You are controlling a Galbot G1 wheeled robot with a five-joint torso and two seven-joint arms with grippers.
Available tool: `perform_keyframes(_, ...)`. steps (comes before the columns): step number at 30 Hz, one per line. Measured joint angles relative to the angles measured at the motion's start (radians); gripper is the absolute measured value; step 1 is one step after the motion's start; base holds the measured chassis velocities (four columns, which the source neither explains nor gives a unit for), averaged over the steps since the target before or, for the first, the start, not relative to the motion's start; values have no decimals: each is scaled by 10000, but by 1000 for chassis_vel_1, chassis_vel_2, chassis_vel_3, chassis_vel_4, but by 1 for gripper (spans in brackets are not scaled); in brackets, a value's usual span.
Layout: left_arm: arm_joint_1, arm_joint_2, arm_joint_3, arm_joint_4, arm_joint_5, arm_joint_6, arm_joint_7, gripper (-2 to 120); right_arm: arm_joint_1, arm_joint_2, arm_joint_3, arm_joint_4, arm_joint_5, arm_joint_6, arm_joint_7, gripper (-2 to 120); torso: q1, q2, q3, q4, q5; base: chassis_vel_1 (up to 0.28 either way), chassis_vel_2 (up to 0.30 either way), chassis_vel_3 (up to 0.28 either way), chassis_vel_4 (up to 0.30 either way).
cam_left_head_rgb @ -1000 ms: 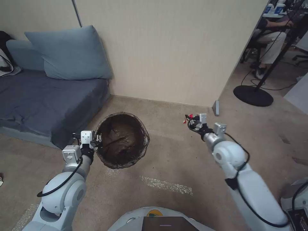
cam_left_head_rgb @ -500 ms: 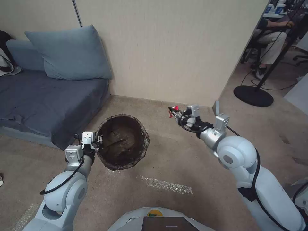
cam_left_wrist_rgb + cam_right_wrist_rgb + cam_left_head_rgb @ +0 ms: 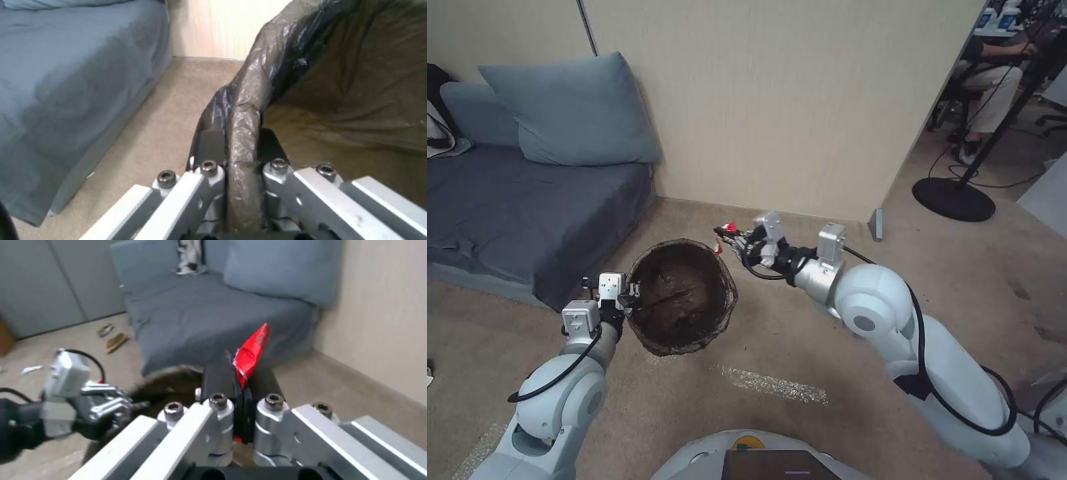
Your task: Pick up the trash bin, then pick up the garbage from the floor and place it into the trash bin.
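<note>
The trash bin (image 3: 684, 297), lined with a crinkled dark bag, hangs above the carpet floor (image 3: 800, 320). My left gripper (image 3: 630, 292) is shut on its near-left rim; the left wrist view shows both fingers (image 3: 209, 146) clamping the bag-covered rim of the trash bin (image 3: 242, 110). My right gripper (image 3: 724, 239) is shut on a piece of garbage, a thin red wrapper (image 3: 728, 228), right at the bin's far-right rim. In the right wrist view the red wrapper (image 3: 251, 351) sticks up from between the fingers (image 3: 220, 376), with the trash bin (image 3: 171, 383) and the left gripper (image 3: 126, 405) below.
A blue-grey sofa (image 3: 527, 200) with a cushion (image 3: 570, 113) stands left of the bin. A beige wall (image 3: 774, 100) runs behind. A black round stand base (image 3: 954, 199) sits at the right. Shoes and a white scrap lie on the carpet in front of the sofa.
My right arm has swung left with the red wrapper, from above the floor near the wall corner to the bin's rim. The left arm and the bin have barely moved.
</note>
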Motion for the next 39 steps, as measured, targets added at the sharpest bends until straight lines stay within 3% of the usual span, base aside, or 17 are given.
perform_keyframes(10,-45,5,72,8,-9,97,5,4,1338,322,-1835,-296,552,-230,540,0,0,0,0,0,0,0,0,0,0)
perform_keyframes(24,-52,-17,72,-9,-17,133,15,4,1503,494,-2663,-402,400,-721,906,-1,0,0,0,-1,1,0,0,0,0)
perform_keyframes(39,-35,-27,24,-133,-68,166,7,4,1413,688,-3117,-638,-140,-743,1186,53,0,0,0,0,2,0,0,0,0)
